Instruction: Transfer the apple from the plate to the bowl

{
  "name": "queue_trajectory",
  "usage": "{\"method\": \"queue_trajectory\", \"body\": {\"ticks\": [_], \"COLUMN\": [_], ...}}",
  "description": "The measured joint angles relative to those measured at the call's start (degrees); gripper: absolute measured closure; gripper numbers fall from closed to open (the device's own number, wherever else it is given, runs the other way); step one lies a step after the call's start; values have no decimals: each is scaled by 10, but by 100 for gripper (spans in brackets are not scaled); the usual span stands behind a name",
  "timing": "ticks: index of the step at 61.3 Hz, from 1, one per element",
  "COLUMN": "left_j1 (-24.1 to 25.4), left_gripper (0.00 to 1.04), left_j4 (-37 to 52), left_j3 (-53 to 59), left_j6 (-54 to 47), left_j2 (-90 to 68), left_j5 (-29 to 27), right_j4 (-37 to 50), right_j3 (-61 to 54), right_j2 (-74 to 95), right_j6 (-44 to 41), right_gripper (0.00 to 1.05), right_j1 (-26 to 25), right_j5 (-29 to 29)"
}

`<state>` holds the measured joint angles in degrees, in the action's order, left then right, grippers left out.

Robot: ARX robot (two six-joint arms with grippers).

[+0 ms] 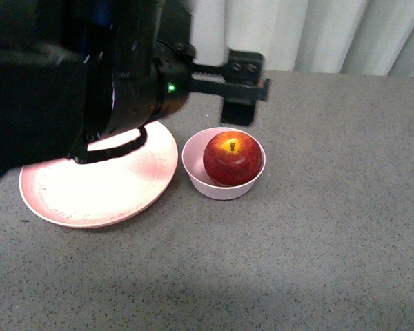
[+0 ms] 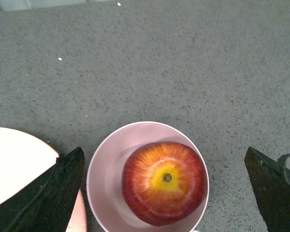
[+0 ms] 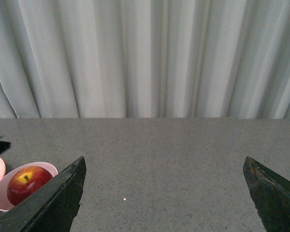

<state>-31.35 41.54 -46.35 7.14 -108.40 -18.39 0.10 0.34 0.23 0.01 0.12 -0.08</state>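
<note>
The glossy dark-red apple [image 1: 232, 158] is sitting stem-up in the small pale-pink bowl [image 1: 195, 172] — the left gripper [image 1: 239, 103] is hanging released above its far side, so the drop looks done. The right gripper [image 3: 164, 164] is gaping empty over the grey tabletop [image 1: 331, 241]. The left arm [image 1: 55, 83] is hiding much of the wide salmon-pink plate [image 1: 90, 200].

In the front view the left arm [image 1: 55, 89] covers the plate's [image 1: 103, 200] far rim, so you see only part of it. The bowl's [image 1: 221, 187] wall hides the apple's [image 1: 232, 158] very bottom. From the left wrist, one edge of the bowl and both left fingers [image 2: 43, 203] run off the picture. From the right wrist, a right finger [image 3: 53, 203] masks part of the bowl — the plate is a mere sliver.
</note>
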Motion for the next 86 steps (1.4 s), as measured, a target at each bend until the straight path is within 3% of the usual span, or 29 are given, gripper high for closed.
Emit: {"method": "queue_trajectory", "body": {"ticks": [4, 10, 23, 31, 68, 71, 86], "left_j1": [12, 50, 114, 150, 258, 293, 312], "left_gripper": [25, 43, 79, 101, 101, 101, 101], "left_j4": [148, 289, 311, 254, 50, 16, -91], "left_j3": [61, 158, 281, 327, 445, 451, 452], "left_j6": [-29, -50, -61, -63, -67, -67, -67], "left_j2": [3, 49, 172, 257, 593, 632, 754], "left_j5": [-68, -69, -9, 25, 129, 176, 182], "right_j4": [0, 0, 0, 0, 0, 0, 0], "right_j3": [0, 0, 0, 0, 0, 0, 0], "right_j2": [0, 0, 0, 0, 0, 0, 0], "right_j6": [0, 0, 0, 0, 0, 0, 0], "right_gripper": [9, 9, 9, 9, 9, 9, 9], "right_j1": [0, 0, 0, 0, 0, 0, 0], "right_j5": [-1, 0, 0, 0, 0, 0, 0]}}
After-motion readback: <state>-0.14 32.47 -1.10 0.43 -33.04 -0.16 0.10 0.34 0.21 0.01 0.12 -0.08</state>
